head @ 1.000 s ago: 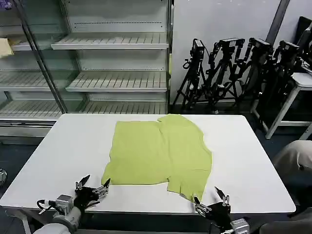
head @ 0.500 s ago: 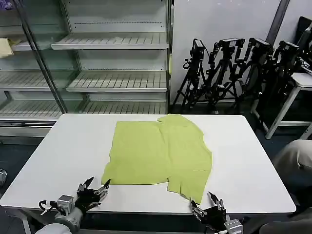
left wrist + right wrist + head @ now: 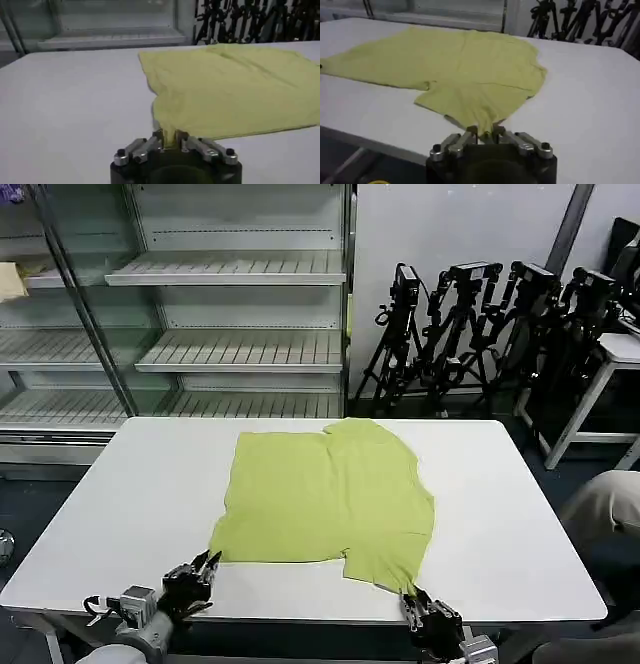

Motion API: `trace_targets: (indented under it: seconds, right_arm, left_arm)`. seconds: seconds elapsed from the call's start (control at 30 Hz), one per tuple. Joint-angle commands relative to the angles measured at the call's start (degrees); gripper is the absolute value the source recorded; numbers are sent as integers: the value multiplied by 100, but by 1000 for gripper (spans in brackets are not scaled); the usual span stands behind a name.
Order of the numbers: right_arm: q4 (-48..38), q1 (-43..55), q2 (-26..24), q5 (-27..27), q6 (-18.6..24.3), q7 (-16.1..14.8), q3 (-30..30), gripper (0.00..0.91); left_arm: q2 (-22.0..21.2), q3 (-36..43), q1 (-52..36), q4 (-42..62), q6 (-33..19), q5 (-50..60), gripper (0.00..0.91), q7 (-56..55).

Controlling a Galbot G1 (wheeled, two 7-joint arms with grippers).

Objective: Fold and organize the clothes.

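While flat, T-shirt (image 3: 325, 499) corners seem nipped by each pincer.

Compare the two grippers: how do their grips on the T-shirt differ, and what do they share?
The left gripper pinches the T-shirt's near-left corner; the right gripper pinches the near-right point. The left sits on the table, inside its near edge; the right sits at that edge. Both are shut on fabric.

White table (image 3: 520, 514); lime T-shirt (image 3: 325, 494) spread flat on it.
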Motion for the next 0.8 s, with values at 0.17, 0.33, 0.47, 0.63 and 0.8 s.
trace_targets:
  seconds: [0.17, 0.33, 0.47, 0.63, 0.8]
  right_arm:
    - [44, 475, 111, 240, 134, -22, 123, 0]
    - [-156, 1106, 117, 380, 15, -34, 139, 0]
    - [-447, 1759, 112, 519, -123, 7, 101, 0]
    - [-966, 2577, 188, 586, -219, 21, -59, 0]
    - [-1489, 3031, 290, 562, -210, -3, -153, 0]
  left_arm:
    - [51, 4, -577, -88, -145, -609, 10, 139]
    - [89, 87, -969, 202, -163, -674, 10, 102]
    - [59, 143, -1345, 567, -194, -768, 10, 65]
    - [21, 219, -1787, 1016, -199, -875, 10, 16]
    - [16, 284, -2222, 1296, -186, -980, 10, -22]
